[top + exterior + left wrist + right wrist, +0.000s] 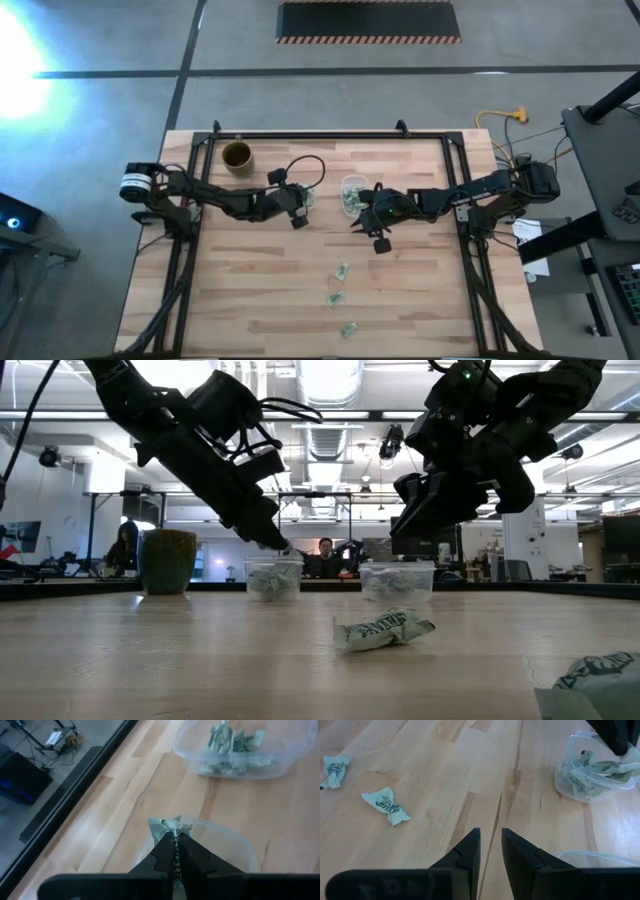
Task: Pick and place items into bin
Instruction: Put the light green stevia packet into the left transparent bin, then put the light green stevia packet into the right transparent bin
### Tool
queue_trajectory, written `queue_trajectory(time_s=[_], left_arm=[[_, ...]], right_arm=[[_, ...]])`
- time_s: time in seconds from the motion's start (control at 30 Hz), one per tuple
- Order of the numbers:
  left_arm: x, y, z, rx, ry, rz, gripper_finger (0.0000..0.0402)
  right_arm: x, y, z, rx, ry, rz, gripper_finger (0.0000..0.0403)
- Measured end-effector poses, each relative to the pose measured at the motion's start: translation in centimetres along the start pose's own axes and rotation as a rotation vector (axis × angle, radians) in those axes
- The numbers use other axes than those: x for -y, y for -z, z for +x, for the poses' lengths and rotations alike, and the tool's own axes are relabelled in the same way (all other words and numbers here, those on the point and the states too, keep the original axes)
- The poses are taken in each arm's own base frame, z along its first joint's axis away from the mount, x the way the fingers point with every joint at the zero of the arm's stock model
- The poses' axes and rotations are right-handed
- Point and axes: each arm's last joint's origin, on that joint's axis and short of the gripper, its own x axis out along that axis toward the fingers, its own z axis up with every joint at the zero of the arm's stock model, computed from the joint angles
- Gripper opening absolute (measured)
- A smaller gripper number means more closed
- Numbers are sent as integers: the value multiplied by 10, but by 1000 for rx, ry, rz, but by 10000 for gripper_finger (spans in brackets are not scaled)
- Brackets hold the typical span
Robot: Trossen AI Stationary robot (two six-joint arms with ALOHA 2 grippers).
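Holding the left claw (175,842) pinched shut on one green-and-white wrapper (169,826), directly above the nearer clear tub (235,845) on the bench (260,290). Parting the fingers only while centred over the tub, low enough for the wrapper to be dropping inside rather than catching on the rim; waiting with the right claw (490,847) slightly parted and empty beside the second tub (352,190), three loose wrappers (341,272) lying further along the bench.
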Motion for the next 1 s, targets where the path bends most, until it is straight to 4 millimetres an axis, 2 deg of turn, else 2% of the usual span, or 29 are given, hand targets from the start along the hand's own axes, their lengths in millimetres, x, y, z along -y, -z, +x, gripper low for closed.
queue_trajectory(time_s=[0.27, 0.7, 1.0], left_arm=[[0, 2, 0, -12, 2, 7, 8], [0, 1, 0, -9, -11, 5, 138], [0, -14, -6, 43, -1, -18, 156]], right_arm=[[0, 0, 0, 0, 0, 0, 68], [0, 0, 0, 1, 0, 4, 68], [0, 0, 0, 1, 1, 4, 68]])
